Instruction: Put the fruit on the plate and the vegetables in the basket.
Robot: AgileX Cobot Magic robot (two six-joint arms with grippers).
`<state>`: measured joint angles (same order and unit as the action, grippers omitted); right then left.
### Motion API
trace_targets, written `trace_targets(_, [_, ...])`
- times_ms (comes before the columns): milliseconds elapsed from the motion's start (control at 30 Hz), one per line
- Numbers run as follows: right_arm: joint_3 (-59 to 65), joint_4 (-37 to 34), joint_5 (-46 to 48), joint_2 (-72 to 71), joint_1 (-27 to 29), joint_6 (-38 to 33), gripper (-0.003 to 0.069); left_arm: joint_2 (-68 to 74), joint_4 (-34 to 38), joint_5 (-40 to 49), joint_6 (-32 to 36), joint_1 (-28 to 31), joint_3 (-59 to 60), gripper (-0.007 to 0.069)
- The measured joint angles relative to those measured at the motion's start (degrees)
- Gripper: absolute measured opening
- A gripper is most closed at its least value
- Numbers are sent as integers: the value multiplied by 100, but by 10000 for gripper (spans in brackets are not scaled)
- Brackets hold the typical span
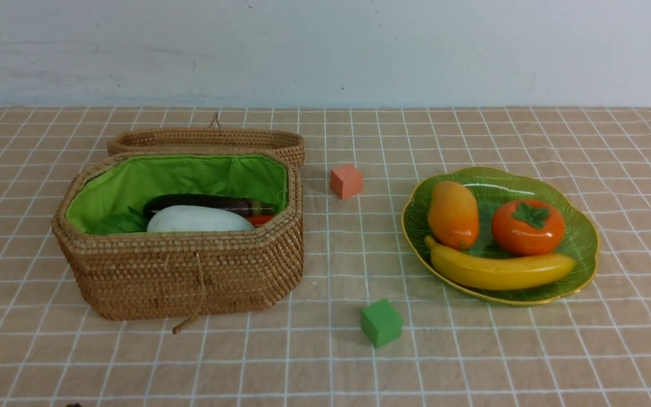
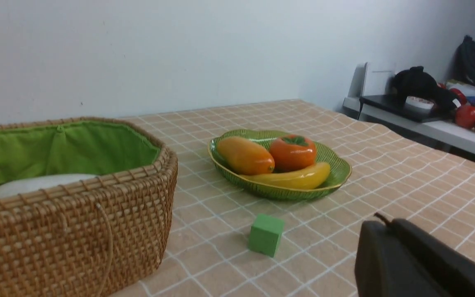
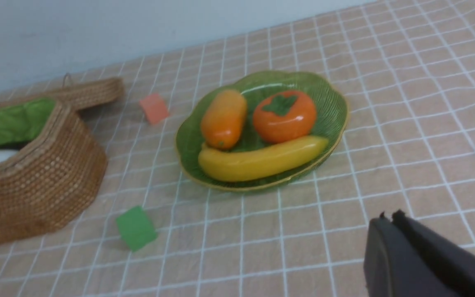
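Note:
The green plate (image 1: pixel 582 249) on the right holds the mango (image 1: pixel 453 215), the persimmon (image 1: pixel 528 227) and the banana (image 1: pixel 499 271). The wicker basket (image 1: pixel 190 271) on the left holds the white radish (image 1: pixel 199 220), the purple eggplant (image 1: pixel 209 202), a bit of orange carrot (image 1: pixel 260 219) and green leaves (image 1: pixel 119 223); no gourd shows. Neither arm shows in the front view. My left gripper (image 2: pixel 386 222) is shut and empty, well above the cloth, near the basket (image 2: pixel 76 231) and short of the plate (image 2: pixel 336 175). My right gripper (image 3: pixel 388 218) is shut and empty, on the near side of the plate (image 3: pixel 338 107).
An orange cube (image 1: pixel 346 181) lies behind, between basket and plate. A green cube (image 1: pixel 381 323) lies in front, between them. The basket's lid (image 1: pixel 207 139) lies open behind it. A side shelf with clutter (image 2: pixel 427 103) stands beyond the table's right edge.

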<state>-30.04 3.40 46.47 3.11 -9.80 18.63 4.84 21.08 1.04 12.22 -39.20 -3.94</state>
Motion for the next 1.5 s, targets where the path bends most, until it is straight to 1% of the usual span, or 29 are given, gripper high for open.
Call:
trace_targets(133, [650, 304, -969, -101, 0, 245, 10, 0, 0, 155, 0, 0, 26, -13])
trace_targets(300, [1179, 376, -1173, -101, 0, 274, 14, 0, 0, 212, 0, 0, 26, -13])
trace_targets(400, [1533, 629, -1205, -101, 0, 274, 12, 0, 0, 217, 0, 0, 26, -13])
trace_targets(533, [1965, 908, -1732, -107, 16, 274, -17, 0, 0, 229, 0, 0, 26, -13])
trace_targets(600, [2377, 1048, -2202, -198, 272, 274, -18, 0, 0, 232, 0, 0, 26, -13])
trace_targets(633, [2413, 1059, -2249, -198, 272, 274, -18, 0, 0, 232, 0, 0, 26, -13])
trace_targets(667, [2671, 1067, -2594, -218, 511, 274, -18, 0, 0, 236, 0, 0, 26, -13])
trace_targets(733, [3010, 1078, -2930, -295, 727, 274, -18, 0, 0, 240, 0, 0, 26, -13])
trace_targets(800, [3132, 1073, -2892, -358, 826, 261, -19, 0, 0, 255, 0, 0, 26, -13])
trace_targets(900, [3144, 1059, -2568, -373, 853, 248, -18, 0, 0, 255, 0, 0, 33, -12])
trace_targets(1500, [3128, 923, -2497, -373, 853, 248, -13, 0, 0, 255, 0, 0, 45, 2])
